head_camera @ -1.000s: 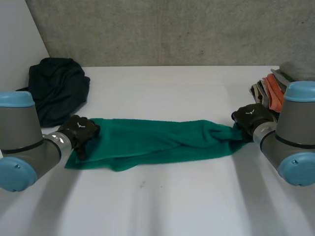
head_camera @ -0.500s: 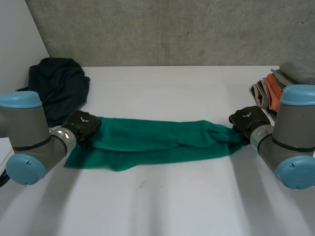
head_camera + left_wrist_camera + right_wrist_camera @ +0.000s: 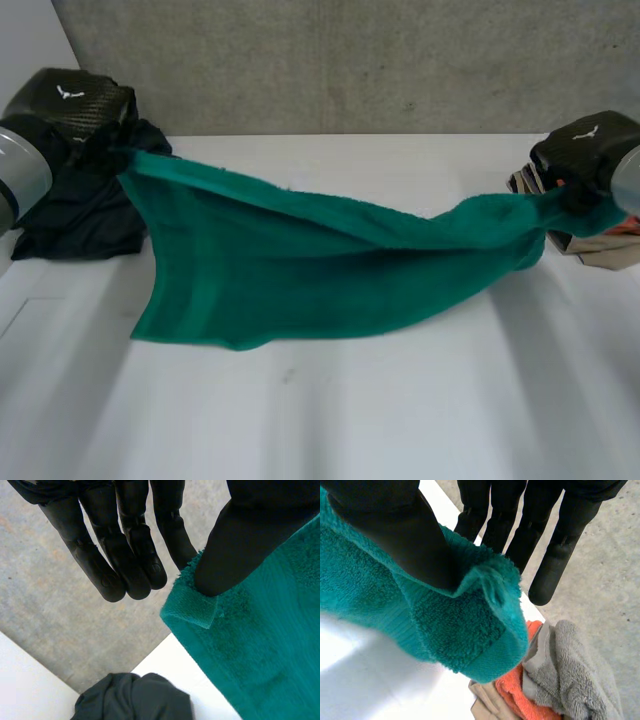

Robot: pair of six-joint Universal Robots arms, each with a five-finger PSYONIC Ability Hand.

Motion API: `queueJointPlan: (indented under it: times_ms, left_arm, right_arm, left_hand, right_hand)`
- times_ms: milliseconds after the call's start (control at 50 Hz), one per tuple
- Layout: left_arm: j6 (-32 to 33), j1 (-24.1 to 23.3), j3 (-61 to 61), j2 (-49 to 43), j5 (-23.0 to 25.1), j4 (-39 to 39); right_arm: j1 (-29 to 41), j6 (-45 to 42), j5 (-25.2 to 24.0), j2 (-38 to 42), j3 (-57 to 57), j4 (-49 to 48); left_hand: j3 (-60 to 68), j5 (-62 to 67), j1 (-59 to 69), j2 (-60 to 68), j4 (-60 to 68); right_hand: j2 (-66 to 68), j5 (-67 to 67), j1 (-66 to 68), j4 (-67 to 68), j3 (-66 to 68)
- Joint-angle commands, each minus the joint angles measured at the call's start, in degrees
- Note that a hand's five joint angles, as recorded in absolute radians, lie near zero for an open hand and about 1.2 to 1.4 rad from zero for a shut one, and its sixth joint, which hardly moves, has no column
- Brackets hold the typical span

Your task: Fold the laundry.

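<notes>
From the head view we see a green terry towel stretched in the air between the two hands. Its top edge sags in the middle and its lower edge trails on the white table. The left hand holds one top corner up above a dark crumpled garment. The right hand holds the other end, bunched, just beside a pile of folded cloths. A grey concrete wall stands behind.

In the left wrist view we find the left hand clamped on the towel's corner. The thumb presses the hem against one finger, while the other fingers hang straight and free. The dark garment lies below on the table.

In the right wrist view we see the right hand pinching the green towel, with its thumb pressing a thick fold against the fingers. An orange cloth and a grey terry cloth lie underneath.
</notes>
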Motion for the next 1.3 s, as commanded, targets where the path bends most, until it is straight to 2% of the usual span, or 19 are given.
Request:
queueJointPlan:
  times_ms: [20,140,200,240,280,300,360,380,440,520,620,740,800,880,960,1040,1180,1300]
  left_arm:
    - [3.6,-2.5,4.6,-10.7,-3.0,-5.0]
    - [5.3,-4.7,17.1,-23.4,-10.0,-3.7]
    - [3.7,-5.2,24.2,-26.1,-10.3,-0.1]
    - [0.1,-5.5,30.9,-25.9,-10.3,4.1]
    - [-2.9,-5.8,34.8,-25.0,-10.3,7.4]
    - [-5.3,-6.1,38.0,-23.5,-10.3,10.7]
    - [-9.2,-6.3,41.8,-21.8,-10.7,15.6]
    - [-11.0,-6.2,43.1,-20.7,-11.0,18.3]
    - [-12.2,-6.1,43.4,-19.3,-11.6,19.6]
    - [-12.5,-4.9,41.1,-17.9,-12.5,18.9]
    - [-12.4,-2.5,30.9,-16.5,-12.5,19.5]
    - [-11.7,-1.6,18.0,-17.2,-8.6,22.4]
    - [-9.2,-0.6,10.0,-19.9,-5.8,25.5]
    - [-4.8,0.6,4.2,-23.4,-4.7,26.8]
    - [-1.3,2.0,0.0,-24.9,-4.3,26.1]
    - [0.3,2.9,-2.3,-24.4,-2.9,25.6]
    - [-0.3,3.7,-4.2,-20.7,-0.9,23.6]
    - [-1.7,4.0,-5.2,-19.0,-0.9,22.7]
  right_arm:
    - [0.1,-2.3,-0.8,7.7,-10.0,11.2]
    - [2.3,-1.6,0.2,14.2,-14.7,5.7]
    - [3.4,1.7,2.1,16.2,-18.1,-5.1]
    - [3.8,5.0,4.1,16.1,-20.0,-15.6]
    - [3.8,7.3,5.3,15.4,-20.5,-23.2]
    - [3.8,9.6,6.0,14.1,-20.2,-31.0]
    - [3.7,12.7,6.4,11.7,-18.8,-42.7]
    - [3.5,13.9,6.4,10.1,-18.3,-49.3]
    - [3.3,14.2,6.3,8.6,-17.5,-54.9]
    - [3.6,14.2,4.8,7.5,-17.1,-52.4]
    - [2.7,15.6,2.5,7.5,-13.0,-44.7]
    - [1.9,16.5,-0.2,9.3,-6.4,-39.8]
    - [2.0,15.9,-4.0,12.4,-0.7,-35.9]
    - [2.0,14.0,-6.2,17.2,4.1,-32.3]
    - [1.9,10.8,-6.6,22.2,6.7,-28.8]
    - [1.1,9.0,-6.4,23.6,8.0,-26.9]
    - [0.5,10.7,-3.6,19.5,11.8,-25.6]
    - [-0.4,12.4,-2.1,15.0,16.3,-25.7]
  left_hand:
    - [12.0,13.9,14.2,11.5,11.6]
    - [12.0,13.9,14.2,11.5,11.6]
    - [12.0,13.9,14.2,11.5,11.6]
    - [12.0,13.9,14.2,11.5,11.6]
    - [12.0,13.9,14.2,11.5,11.6]
    - [12.0,13.9,14.2,11.5,11.6]
    - [12.0,13.9,14.2,11.5,11.6]
    - [12.0,13.9,14.2,11.5,11.6]
    - [12.0,13.9,14.2,11.5,11.6]
    - [12.0,13.9,14.2,11.5,11.6]
    - [12.0,13.9,14.2,11.5,11.6]
    - [12.0,13.9,14.2,11.5,11.6]
    - [12.0,13.9,14.2,11.5,11.6]
    - [12.0,13.9,14.2,11.5,11.6]
    - [12.0,13.9,14.2,11.5,11.6]
    - [12.0,13.9,14.2,11.5,11.6]
    - [12.0,13.9,14.2,11.5,11.6]
    - [12.0,13.9,14.2,11.5,11.6]
  right_hand:
    - [12.8,12.0,17.0,11.5,11.9]
    - [12.8,12.0,17.0,11.5,11.9]
    - [12.8,12.0,17.0,11.5,11.9]
    - [12.8,12.0,17.0,11.5,11.9]
    - [12.8,12.0,17.0,11.5,11.9]
    - [12.8,12.0,17.0,11.5,11.9]
    - [12.8,12.0,17.0,11.5,11.9]
    - [12.8,12.0,17.0,11.5,11.9]
    - [12.8,12.0,17.0,11.5,11.9]
    - [12.8,12.0,17.0,11.5,11.9]
    - [12.8,12.0,17.0,11.5,11.9]
    - [12.8,12.0,17.0,11.5,11.9]
    - [12.8,12.0,17.0,11.5,11.9]
    - [12.8,12.0,17.0,11.5,11.9]
    - [12.8,12.0,17.0,11.5,11.9]
    - [12.8,12.0,17.0,11.5,11.9]
    - [-15.1,-15.9,-10.9,-16.4,-16.0]
    - [-27.8,-28.5,-23.5,-29.1,-28.6]
